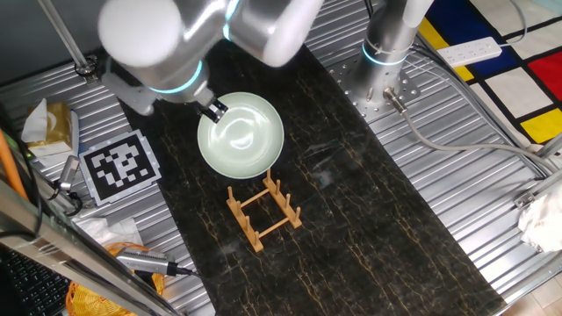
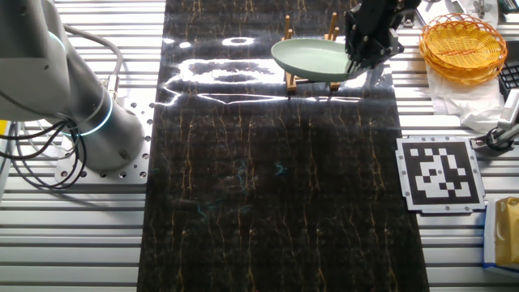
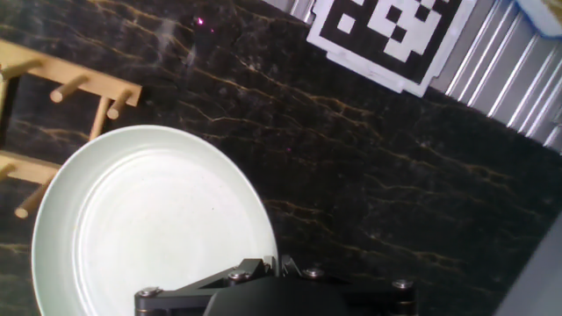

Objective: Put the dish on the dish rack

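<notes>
My claw (image 2: 358,58) is clamped on the rim of the round pale mint-green plate (image 1: 241,134), held level above the table beside the small light-brown wooden rack (image 1: 263,213). Gripped only at the rim, it could slip or strike the pegs while tilting.

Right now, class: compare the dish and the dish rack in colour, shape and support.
The dish is pale mint green; the dish rack is light-brown wood. The dish is round and solid; the rack is an open frame with pegs. The gripper holds the dish aloft; the rack stands on the dark mat.
</notes>
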Controlling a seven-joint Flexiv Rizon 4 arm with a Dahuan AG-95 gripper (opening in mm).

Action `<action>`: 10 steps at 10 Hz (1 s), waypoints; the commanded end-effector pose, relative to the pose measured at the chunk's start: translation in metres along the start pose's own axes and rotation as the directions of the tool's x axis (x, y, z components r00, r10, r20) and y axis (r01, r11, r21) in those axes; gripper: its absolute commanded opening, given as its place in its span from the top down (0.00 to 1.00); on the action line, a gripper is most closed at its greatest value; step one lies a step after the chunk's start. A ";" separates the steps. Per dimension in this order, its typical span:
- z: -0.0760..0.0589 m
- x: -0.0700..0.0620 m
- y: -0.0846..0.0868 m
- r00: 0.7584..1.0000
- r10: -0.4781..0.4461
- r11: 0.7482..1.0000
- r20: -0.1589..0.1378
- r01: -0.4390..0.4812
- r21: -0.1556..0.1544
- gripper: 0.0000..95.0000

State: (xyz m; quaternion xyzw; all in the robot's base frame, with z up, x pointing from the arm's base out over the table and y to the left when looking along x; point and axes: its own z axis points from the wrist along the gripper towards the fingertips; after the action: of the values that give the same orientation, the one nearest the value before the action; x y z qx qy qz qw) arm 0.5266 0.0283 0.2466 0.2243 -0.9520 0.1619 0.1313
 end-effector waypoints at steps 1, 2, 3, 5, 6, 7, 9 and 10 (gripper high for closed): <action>0.000 0.000 0.000 1.000 -0.021 0.999 0.001 0.021 0.036 1.00; 0.000 0.000 0.000 1.000 -0.018 1.000 0.006 0.018 0.023 1.00; 0.000 0.000 0.000 1.000 -0.016 1.000 0.004 0.016 0.025 1.00; -0.004 0.000 0.004 1.000 -0.001 1.000 -0.006 0.001 0.029 1.00; -0.010 -0.001 0.010 1.000 0.009 0.999 -0.014 -0.008 0.034 1.00; -0.016 -0.003 0.017 1.000 0.020 0.999 -0.024 -0.019 0.040 1.00; -0.025 -0.010 0.022 0.999 0.029 0.999 -0.044 -0.027 0.047 1.00; -0.029 -0.013 0.023 0.998 0.031 0.998 -0.050 -0.028 0.049 1.00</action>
State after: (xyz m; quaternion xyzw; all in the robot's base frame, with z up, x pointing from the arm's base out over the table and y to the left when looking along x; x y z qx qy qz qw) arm 0.5342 0.0645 0.2637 0.2056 -0.9473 0.1926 0.1527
